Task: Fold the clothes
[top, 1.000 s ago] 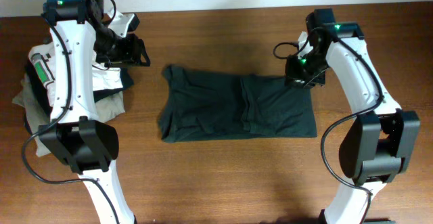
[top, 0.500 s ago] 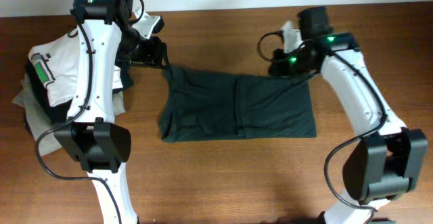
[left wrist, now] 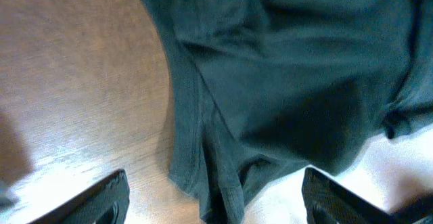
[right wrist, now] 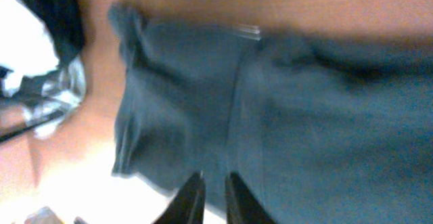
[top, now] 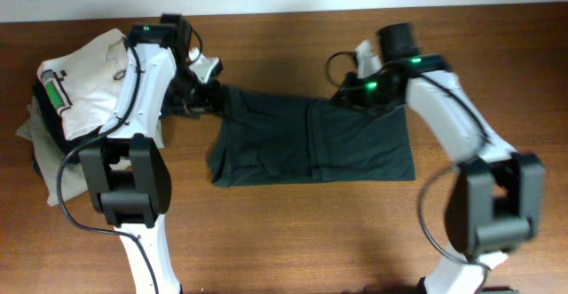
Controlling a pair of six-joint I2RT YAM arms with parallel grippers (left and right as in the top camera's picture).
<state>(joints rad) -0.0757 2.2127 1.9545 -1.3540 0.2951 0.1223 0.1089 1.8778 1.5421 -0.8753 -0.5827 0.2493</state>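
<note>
The dark greenish-charcoal T-shirt (top: 311, 139) lies folded into a flat rectangle in the middle of the table, with no letters showing. My left gripper (top: 210, 96) is at the shirt's far left corner. In the left wrist view the gripper (left wrist: 216, 202) is open wide, with the shirt's (left wrist: 284, 82) hemmed corner between the fingers and nothing gripped. My right gripper (top: 346, 94) is over the shirt's far edge, right of the middle. In the right wrist view the gripper (right wrist: 214, 198) has its fingers almost together, above the shirt (right wrist: 284, 116) and holding nothing.
A folded white shirt with a green label (top: 84, 81) lies at the far left on a beige garment (top: 35, 139). The brown wooden table (top: 293, 232) runs around the T-shirt. The left arm reaches across the pile's right side.
My left gripper has swung right from the pile to the T-shirt's far left corner. My right gripper has moved left from the far right corner along the far edge. The shirt has barely shifted.
</note>
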